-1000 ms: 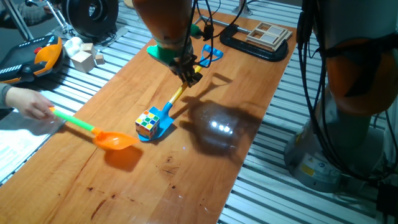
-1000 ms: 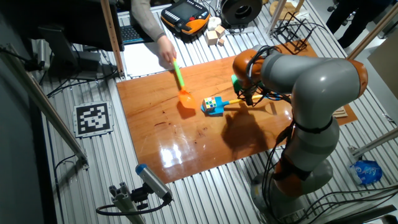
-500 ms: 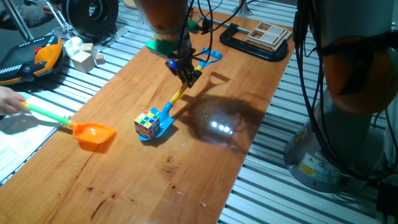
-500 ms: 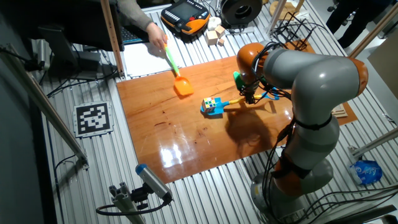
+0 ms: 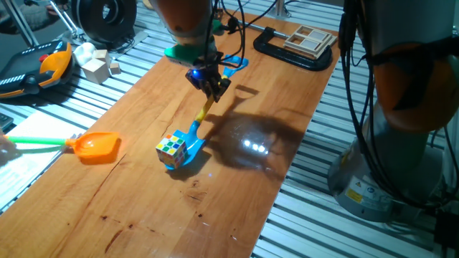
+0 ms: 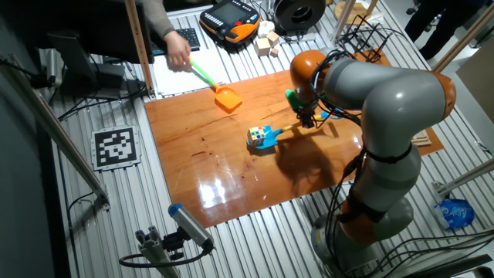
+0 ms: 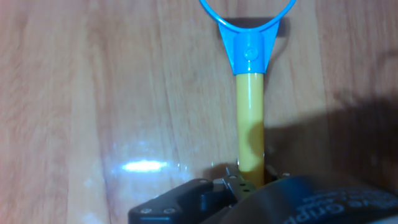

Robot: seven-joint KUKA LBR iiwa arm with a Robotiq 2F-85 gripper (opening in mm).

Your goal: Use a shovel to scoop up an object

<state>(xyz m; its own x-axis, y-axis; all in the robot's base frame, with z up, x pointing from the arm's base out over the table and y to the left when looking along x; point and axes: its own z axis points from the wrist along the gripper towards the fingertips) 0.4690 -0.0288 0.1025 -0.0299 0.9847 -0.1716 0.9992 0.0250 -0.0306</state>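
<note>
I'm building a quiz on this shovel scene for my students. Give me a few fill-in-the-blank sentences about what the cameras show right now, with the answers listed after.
1. The gripper is shut on the shovel's ____ shaft.
2. The cube rests against the shovel's ____ blade.
3. The orange scoop has a ____ handle, held by a person's hand.
4. In the hand view, the loop at the shaft's end is ____.

Missing words: yellow; blue; green; blue

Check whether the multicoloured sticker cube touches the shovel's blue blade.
Touching: one fixed view shows the multicoloured sticker cube resting on the blue shovel blade, no gap.
</note>
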